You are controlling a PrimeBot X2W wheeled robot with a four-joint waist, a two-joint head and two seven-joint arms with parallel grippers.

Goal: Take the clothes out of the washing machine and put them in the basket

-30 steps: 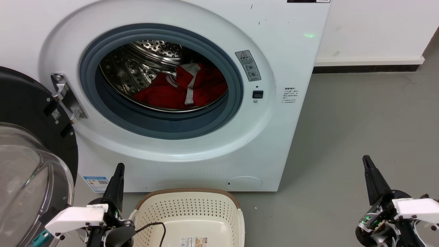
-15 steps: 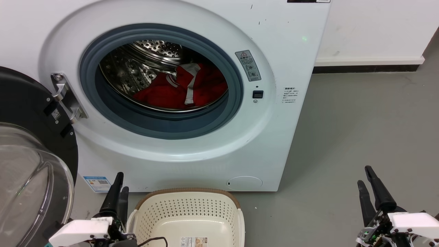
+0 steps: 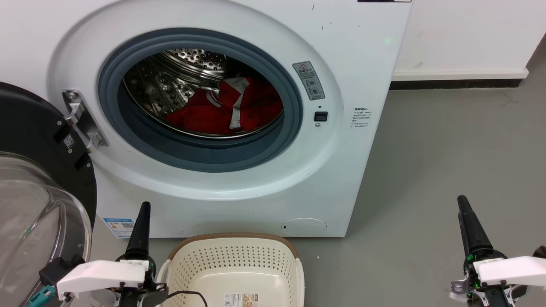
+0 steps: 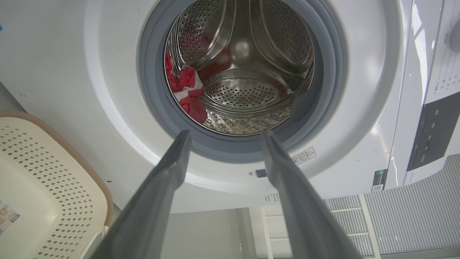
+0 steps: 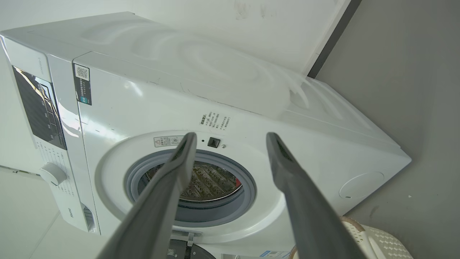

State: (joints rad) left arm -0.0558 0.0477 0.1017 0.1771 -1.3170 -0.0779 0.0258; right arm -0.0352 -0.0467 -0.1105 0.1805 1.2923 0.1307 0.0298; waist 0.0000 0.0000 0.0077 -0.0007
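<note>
1. Two hands sit low at the near edge of the head view, fingers pointing toward the washing machine [image 3: 239,200]. The left hand [image 3: 145,209] is at the near left and the right hand [image 3: 462,202] at the near right, well apart from each other.
2. In the left wrist view, the left hand's two dark fingers [image 4: 169,172] are spread with a clear gap and grip nothing. The porthole shows between them.
3. In the right wrist view, the right hand's fingers [image 5: 287,172] are also spread and hold nothing. This hand hangs over the grey floor [image 3: 448,149], to the right of the machine.
4. The clothes [image 3: 204,117] lie inside the perforated steel drum [image 3: 170,81]. They form a red heap with white striped trim, piled toward the drum's lower right, behind the grey gasket [image 3: 204,160].
5. The door [image 3: 30,123], black-rimmed with a bulging glass bowl, stands swung open on its hinge at the left of the machine.
6. The basket [image 3: 232,236] sits on the floor near the machine's front, below the porthole and just right of the left hand. Its walls are cream and perforated, its far rim is brown, and a label sticker shows on its bottom. A thin black cable from the left arm lies across its near left corner.
</note>
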